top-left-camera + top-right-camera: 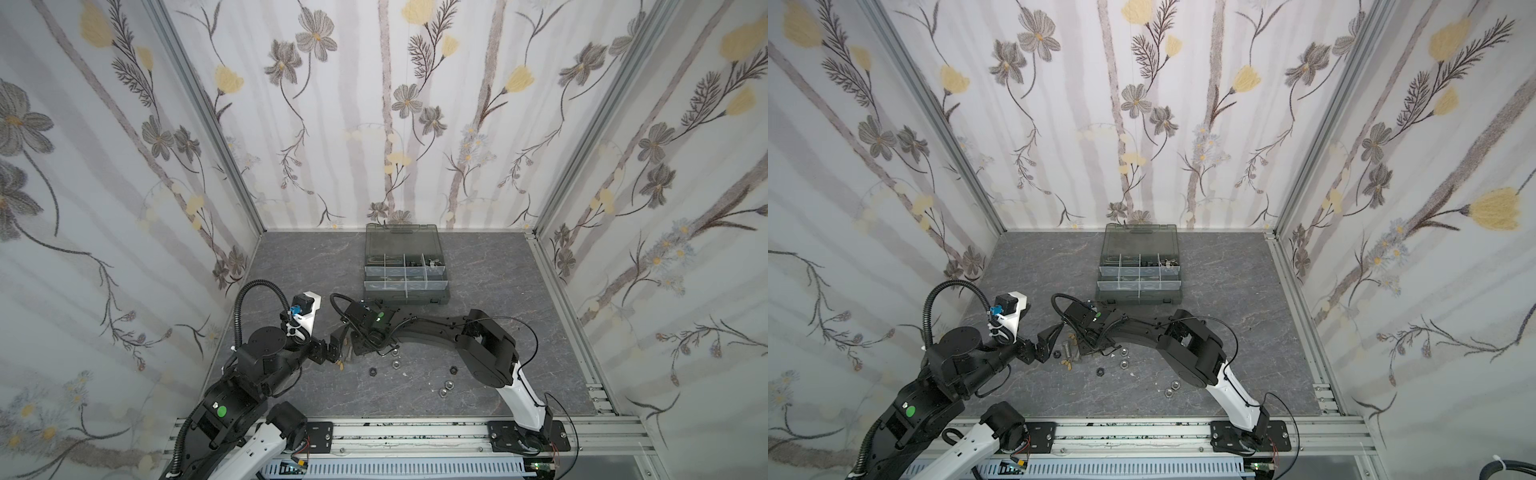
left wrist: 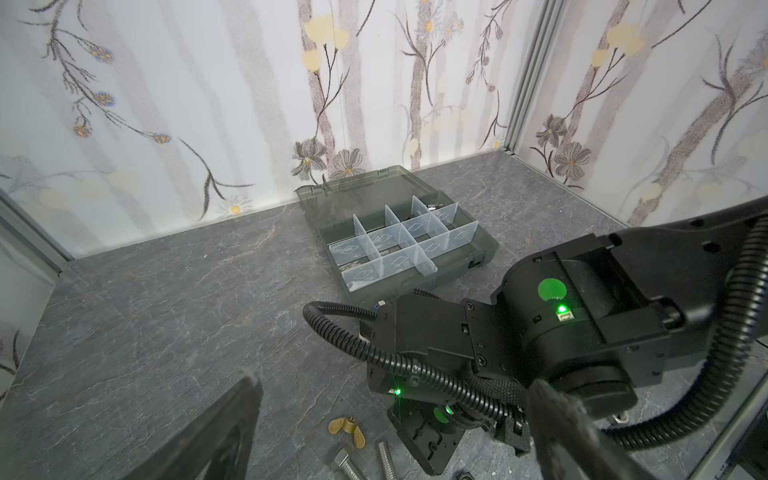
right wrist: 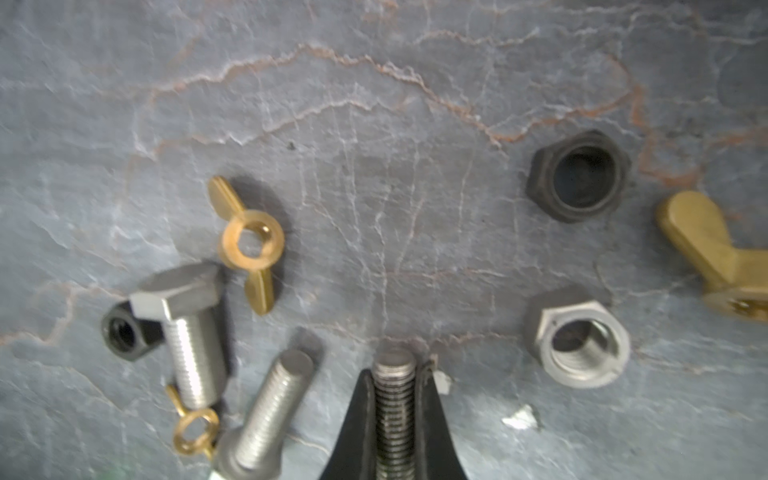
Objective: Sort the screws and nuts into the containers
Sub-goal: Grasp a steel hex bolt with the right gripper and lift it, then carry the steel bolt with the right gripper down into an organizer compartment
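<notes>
A screw (image 3: 394,419) is clamped between the two fingers of the claw (image 3: 395,386), its tip showing just past them. Near one side of the claw a silver nut (image 3: 579,343) lies flat, with a black nut (image 3: 579,176) beyond it. On the other side, silver screws (image 3: 266,415) and wing nuts (image 3: 249,241) are scattered on the table (image 3: 415,124).

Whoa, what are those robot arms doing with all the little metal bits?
They are sorting hardware into an open organiser case at the back of the table. The right gripper is shut on a silver screw, pinching its threaded end. The left gripper hangs open beside it, holding nothing. More screws, hex nuts and brass wing nuts lie loose around them. A few parts already sit in the case's far compartments.
</notes>
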Action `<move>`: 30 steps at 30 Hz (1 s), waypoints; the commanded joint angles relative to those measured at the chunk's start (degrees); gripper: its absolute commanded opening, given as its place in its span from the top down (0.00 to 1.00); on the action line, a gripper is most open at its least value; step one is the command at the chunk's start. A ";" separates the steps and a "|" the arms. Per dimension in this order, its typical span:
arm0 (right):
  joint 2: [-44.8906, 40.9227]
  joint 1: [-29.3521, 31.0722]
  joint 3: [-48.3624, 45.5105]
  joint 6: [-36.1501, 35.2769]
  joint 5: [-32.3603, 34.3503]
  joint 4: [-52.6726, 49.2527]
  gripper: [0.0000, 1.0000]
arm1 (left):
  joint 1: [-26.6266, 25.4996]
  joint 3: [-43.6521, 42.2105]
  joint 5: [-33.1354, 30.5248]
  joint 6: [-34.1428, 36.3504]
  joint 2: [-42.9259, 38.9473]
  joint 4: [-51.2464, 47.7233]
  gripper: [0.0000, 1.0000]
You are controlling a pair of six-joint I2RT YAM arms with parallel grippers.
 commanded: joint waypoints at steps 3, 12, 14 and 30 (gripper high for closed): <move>-4.88 -2.68 -0.56 -4.11 3.41 -1.11 1.00 | 0.01 -0.48 -0.51 -0.17 -0.32 2.34 0.00; -12.41 -14.44 1.86 -13.32 9.81 -2.98 1.00 | 0.08 -0.95 -0.84 -0.25 0.10 2.70 0.00; -11.72 -17.89 5.34 -16.54 11.92 -2.92 1.00 | 0.12 -0.92 -0.98 -0.30 0.34 2.80 0.00; 9.96 -26.25 32.82 -30.13 11.23 3.08 0.99 | 0.14 -1.35 -1.52 -0.91 1.07 2.99 0.00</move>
